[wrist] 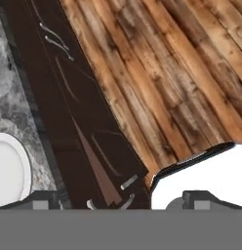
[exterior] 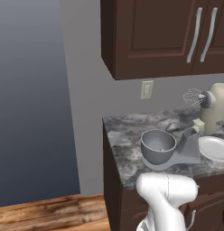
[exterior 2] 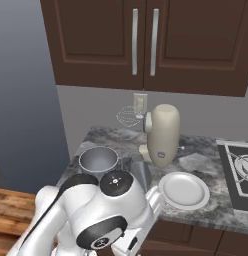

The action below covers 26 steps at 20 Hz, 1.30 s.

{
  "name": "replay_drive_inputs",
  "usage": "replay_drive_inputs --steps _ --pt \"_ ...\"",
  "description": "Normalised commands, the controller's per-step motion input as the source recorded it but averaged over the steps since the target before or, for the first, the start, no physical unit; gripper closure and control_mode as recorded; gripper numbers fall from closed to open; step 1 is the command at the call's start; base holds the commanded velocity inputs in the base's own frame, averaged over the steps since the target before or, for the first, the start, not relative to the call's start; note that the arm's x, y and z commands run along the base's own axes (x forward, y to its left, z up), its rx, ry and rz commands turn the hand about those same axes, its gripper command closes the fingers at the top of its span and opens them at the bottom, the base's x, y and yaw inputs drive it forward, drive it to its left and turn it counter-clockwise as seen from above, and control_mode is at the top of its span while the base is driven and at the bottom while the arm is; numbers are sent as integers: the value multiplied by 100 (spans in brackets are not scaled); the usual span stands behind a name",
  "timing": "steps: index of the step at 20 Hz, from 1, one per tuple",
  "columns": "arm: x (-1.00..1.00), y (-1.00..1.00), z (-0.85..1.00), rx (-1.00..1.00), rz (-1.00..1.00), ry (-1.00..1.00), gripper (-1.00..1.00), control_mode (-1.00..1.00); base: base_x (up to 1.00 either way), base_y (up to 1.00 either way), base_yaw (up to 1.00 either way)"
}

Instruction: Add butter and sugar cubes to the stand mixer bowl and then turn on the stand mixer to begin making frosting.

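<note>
Judging by what lies before me, I think the task is near its end: the butter and sugar seem added, but the machine is not yet switched on.

I count one counter (exterior: 127,135), of grey speckled stone, with dark cabinets under it and above it. On it stands one stand mixer (exterior 2: 163,135), its cream head raised and tilted back, so the wire whisk (exterior 2: 127,116) points left along the counter, toward the bowl's side. Its flat grey base (exterior: 188,151) reaches forward along the counter.

One stand mixer bowl (exterior: 158,146) sits on the front end of that base, near the counter's left edge. Inside it a bit of something shows low down, so I judge it likely holds the butter and sugar. One flat white plate (exterior 2: 184,190) lies just beside the base, on the side toward the stove (exterior 2: 238,167), and it looks bare.

Of butter I can find no yellow block, and no sugar cubes either; they may be too small to tell, or hidden. The one thing left to do is the switch.

My one end effector (wrist: 121,202) hangs low in front of the cabinet doors, looking down at the wooden floor (wrist: 181,73), with its fingers spread fully apart and nothing between them
</note>
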Motion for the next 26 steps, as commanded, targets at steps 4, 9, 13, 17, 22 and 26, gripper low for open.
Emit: replay_drive_inputs --steps 4,9,13,17,22,26 --pt "0 -14 -15 16 0 -23 -100 -100 0 0 0" --pt "12 0 -3 23 0 -18 -100 -100 0 0 0" --pt "18 3 0 25 0 -11 -100 -100 0 0 0" --pt "23 10 0 24 0 -7 -100 -100 0 0 0" --pt "31 9 0 22 0 -9 -100 -100 0 0 0" --pt "33 0 0 20 3 -16 -100 -100 0 0 0"
